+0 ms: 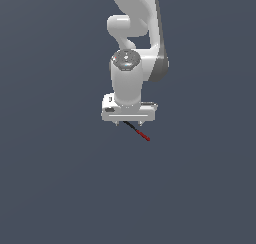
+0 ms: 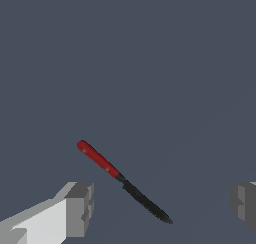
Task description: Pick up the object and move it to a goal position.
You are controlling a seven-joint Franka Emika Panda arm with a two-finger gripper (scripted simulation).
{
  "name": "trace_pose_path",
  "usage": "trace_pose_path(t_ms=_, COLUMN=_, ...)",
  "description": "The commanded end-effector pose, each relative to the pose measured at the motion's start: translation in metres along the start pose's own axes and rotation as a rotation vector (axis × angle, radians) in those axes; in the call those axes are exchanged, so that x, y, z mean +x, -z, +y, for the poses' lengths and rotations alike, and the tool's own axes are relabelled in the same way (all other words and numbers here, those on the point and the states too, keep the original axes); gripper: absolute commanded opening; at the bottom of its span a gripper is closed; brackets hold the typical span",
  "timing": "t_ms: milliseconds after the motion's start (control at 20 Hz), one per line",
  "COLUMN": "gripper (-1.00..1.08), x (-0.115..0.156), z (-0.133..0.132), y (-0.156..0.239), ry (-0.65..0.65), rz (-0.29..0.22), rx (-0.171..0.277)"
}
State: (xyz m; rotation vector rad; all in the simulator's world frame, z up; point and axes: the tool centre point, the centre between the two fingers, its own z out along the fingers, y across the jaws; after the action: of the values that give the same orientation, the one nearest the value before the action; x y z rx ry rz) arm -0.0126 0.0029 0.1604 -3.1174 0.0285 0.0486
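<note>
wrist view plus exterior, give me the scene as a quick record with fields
object: knife, red along the handle, black along the blade
object pose: lying at a slant between the fingers, touching neither
gripper: gripper open, fingers wide apart on either side of the knife
exterior view: gripper above the knife, red end towards the exterior view's right
surface: plain dark grey ground
grasp: not yet made

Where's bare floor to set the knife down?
Almost everywhere: the grey surface is bare on all sides of the arm. The only occupied spot lies under the gripper, where the knife lies slanted between the open fingers, touching neither.
</note>
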Motion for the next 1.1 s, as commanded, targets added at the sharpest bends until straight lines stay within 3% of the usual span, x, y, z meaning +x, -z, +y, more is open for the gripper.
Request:
trace_pose_path(t_ms=0, gripper=1.0, x=0.0, z=0.0, y=0.0, ry=0.0, rz=0.0, rx=0.0)
trace_pose_path(t_ms=450, gripper=1.0, x=0.0, z=0.025, y=-0.001, ry=-0.028, rz=0.005, rx=0.01)
trace_pose_path(t_ms=1050, gripper=1.0, x=-0.004, z=0.021, y=-0.011, ry=0.047, rz=0.007, rx=0.001)
